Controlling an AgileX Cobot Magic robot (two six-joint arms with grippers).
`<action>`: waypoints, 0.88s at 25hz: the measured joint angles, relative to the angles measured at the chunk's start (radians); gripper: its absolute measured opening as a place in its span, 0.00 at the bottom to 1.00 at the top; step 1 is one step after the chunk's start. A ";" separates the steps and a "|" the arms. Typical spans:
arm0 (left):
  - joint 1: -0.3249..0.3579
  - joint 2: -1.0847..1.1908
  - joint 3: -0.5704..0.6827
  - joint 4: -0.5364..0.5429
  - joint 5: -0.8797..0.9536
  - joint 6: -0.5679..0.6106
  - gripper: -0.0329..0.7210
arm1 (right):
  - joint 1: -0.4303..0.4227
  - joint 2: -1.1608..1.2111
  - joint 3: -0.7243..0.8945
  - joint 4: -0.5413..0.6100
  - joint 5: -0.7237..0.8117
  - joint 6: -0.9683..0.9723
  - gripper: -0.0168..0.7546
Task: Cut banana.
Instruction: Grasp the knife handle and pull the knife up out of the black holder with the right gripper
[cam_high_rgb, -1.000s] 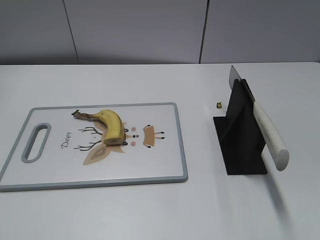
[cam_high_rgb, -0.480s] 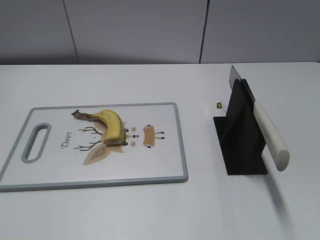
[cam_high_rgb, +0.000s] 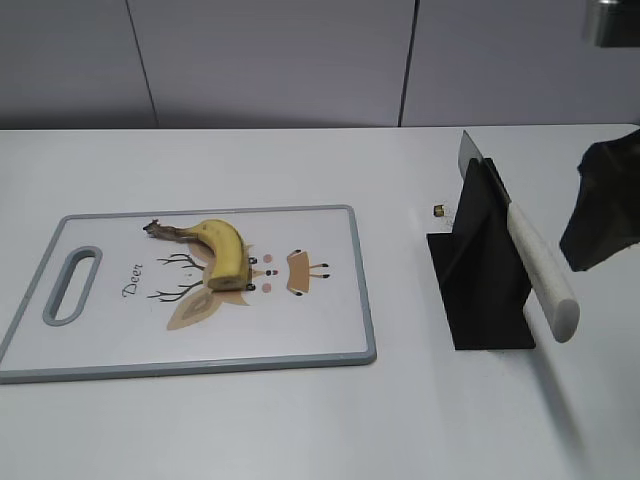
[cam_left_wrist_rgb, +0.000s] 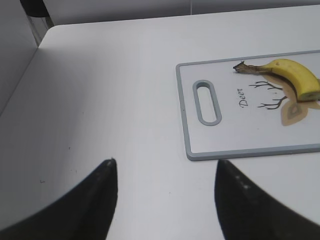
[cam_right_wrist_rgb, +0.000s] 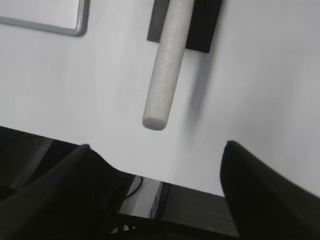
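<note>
A yellow banana (cam_high_rgb: 222, 250) with a cut end lies on the white cutting board (cam_high_rgb: 320, 330); it also shows in the left wrist view (cam_left_wrist_rgb: 295, 75). A knife with a white handle (cam_high_rgb: 540, 270) rests slanted in a black stand (cam_high_rgb: 485, 290), its handle also in the right wrist view (cam_right_wrist_rgb: 167, 65). My right gripper (cam_high_rgb: 600, 215) shows at the right edge, just right of the knife handle; in its wrist view (cam_right_wrist_rgb: 155, 147) the jaws are open and empty. My left gripper (cam_left_wrist_rgb: 165, 167) is open and empty over bare table, left of the board.
A small brass-coloured piece (cam_high_rgb: 438, 210) lies on the table behind the stand. The table's front edge (cam_right_wrist_rgb: 150, 172) runs just below the knife handle's tip in the right wrist view. A grey wall stands behind the table.
My right gripper has come into the exterior view at the right edge, beside the knife handle. The banana, board and knife have not moved.
</note>
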 joint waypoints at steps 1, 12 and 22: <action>0.000 0.000 0.000 0.000 0.000 0.000 0.83 | 0.001 0.013 0.000 0.000 0.000 0.010 0.79; 0.000 0.000 0.000 0.000 0.000 0.000 0.83 | 0.002 0.189 -0.027 -0.001 -0.087 0.064 0.79; 0.000 0.000 0.000 0.000 0.000 0.000 0.83 | 0.003 0.354 -0.057 -0.070 -0.078 0.117 0.79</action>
